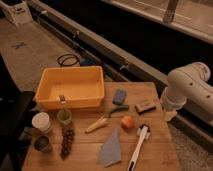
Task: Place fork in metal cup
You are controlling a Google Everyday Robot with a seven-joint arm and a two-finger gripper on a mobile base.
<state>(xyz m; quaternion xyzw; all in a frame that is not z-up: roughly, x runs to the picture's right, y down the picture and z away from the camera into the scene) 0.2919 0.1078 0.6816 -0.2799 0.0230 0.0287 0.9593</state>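
The fork (62,101) appears to stand upright in the green cup (64,118), its silvery head glinting against the front wall of the yellow bin. The metal cup (42,144), small and dull grey with a dark inside, sits at the table's front left corner, below the white cup (41,121). Only the white links and gripper of my arm (186,85) show, at the table's right edge, far from both cups. My gripper is in view.
The yellow bin (70,102) fills the back left. A blue sponge (119,96), dark sponge (145,106), orange (128,122), yellow vegetable (97,125), grapes (66,141), blue cloth (111,149) and white-handled brush (138,146) lie on the wooden table (155,150).
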